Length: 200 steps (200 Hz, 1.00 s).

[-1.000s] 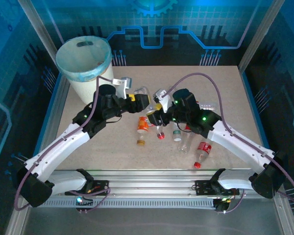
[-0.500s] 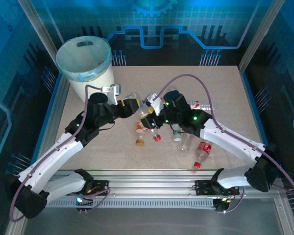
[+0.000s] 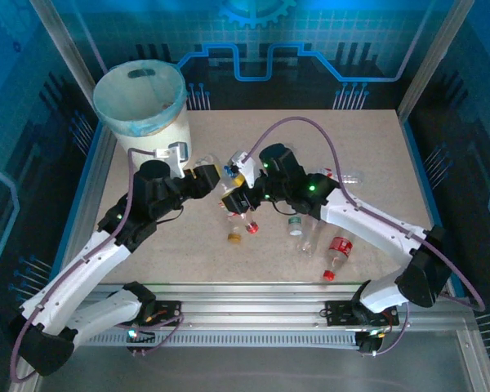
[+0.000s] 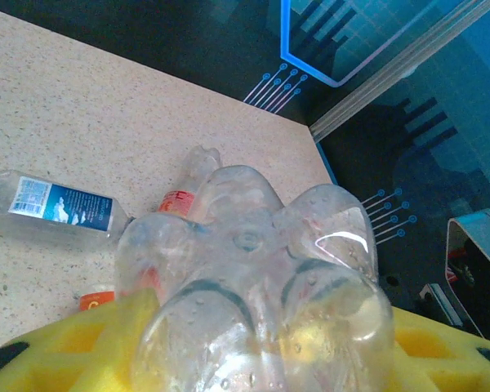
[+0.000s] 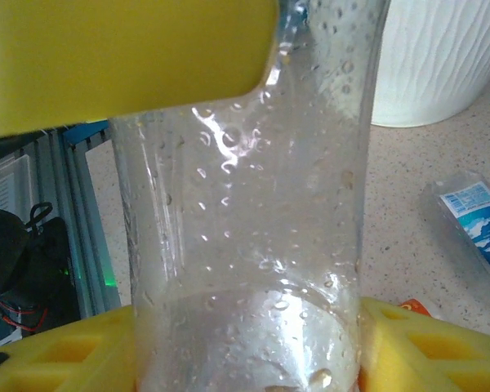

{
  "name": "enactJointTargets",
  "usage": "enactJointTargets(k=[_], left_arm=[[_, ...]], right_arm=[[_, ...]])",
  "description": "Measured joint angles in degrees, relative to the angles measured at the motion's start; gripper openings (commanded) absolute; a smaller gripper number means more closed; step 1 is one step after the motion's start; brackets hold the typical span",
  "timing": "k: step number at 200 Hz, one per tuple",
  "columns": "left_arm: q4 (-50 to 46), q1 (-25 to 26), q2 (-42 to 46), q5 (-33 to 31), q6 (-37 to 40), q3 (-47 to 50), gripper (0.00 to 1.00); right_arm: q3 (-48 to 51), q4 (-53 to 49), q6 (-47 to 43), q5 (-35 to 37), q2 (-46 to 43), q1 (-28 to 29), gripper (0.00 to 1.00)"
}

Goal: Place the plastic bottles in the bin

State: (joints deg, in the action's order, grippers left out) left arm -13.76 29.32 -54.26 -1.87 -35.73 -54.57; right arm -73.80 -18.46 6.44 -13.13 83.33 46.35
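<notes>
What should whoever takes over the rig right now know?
Left gripper: jaws shut on a clear bottle, mid-table.
Right gripper: jaws around the same bottle; gripping or releasing, cannot tell.
Bin: far left corner, contents unclear.
Done: nothing I can confirm.
To do: bin this bottle, then the other bottles lying on the table.

Tabletop [image 3: 376, 147]: pale speckled board, roughly square, bordered by a blue trim [image 3: 86, 188] along its sides. Enclosure: slanting aluminium posts [image 3: 65, 45] at the far corners, ribbed metal rail [image 3: 253, 318] across the near edge. Backdrop panels [image 3: 310, 49], behind and beside the tabletop: dark blue, printed with bright blue circuit lines and a gear emblem [image 3: 257, 10] at top centre.
</notes>
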Motion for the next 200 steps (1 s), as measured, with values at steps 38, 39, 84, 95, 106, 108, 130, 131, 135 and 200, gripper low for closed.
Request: enactJointTargets(k=[38, 39, 84, 95, 106, 108, 130, 131, 135, 200], left_arm=[[-0.57, -0.81, 0.22, -2.25, 0.96, -0.02, 0.43], [-0.63, -0.92, 0.22, -2.36, 1.09, -0.02, 0.43], [-4.17, -5.33, -0.48, -5.46, 5.88, -6.01, 0.43], [-4.94, -6.38, -1.62, -5.86, 7.69, -9.97, 0.43], [-5.68, -7.54, -3.23, -6.12, 10.10, -15.02, 0.43], [-5.64, -7.74, -3.61, -6.14, 10.60, -16.00, 0.44], [-5.68, -9.01, -7.52, -6.64, 16.48, -26.23, 0.44], [-5.73, -9.05, -7.65, -6.64, 16.68, -26.56, 0.44], [-5.62, -9.18, -8.46, -6.88, 18.01, -28.50, 0.44], [-3.82, -22.91, -24.55, -12.33, 31.98, -50.27, 0.43]], right_arm=[[-1.03, -1.31, 1.49, 1.33, 0.26, 0.09, 0.86], [-1.05, -1.36, 1.38, 1.38, 0.26, 0.09, 0.86], [-2.80, -3.98, 2.58, 8.41, -0.39, 0.09, 0.95], [-2.80, -4.42, 2.56, 9.73, -1.07, 0.09, 0.96], [-2.82, -4.68, 2.51, 10.71, -1.90, 0.09, 0.96], [-2.82, -4.68, 2.49, 10.84, -2.01, 0.09, 0.97], [-3.50, -5.05, 1.88, 11.91, -2.91, -0.02, 0.97], [-3.56, -5.07, 1.88, 11.93, -2.91, -0.04, 0.97], [-3.82, -5.09, 1.75, 12.11, -2.91, -0.09, 0.97], [-8.44, -6.73, 1.20, 11.39, -2.03, -2.89, 0.96]])
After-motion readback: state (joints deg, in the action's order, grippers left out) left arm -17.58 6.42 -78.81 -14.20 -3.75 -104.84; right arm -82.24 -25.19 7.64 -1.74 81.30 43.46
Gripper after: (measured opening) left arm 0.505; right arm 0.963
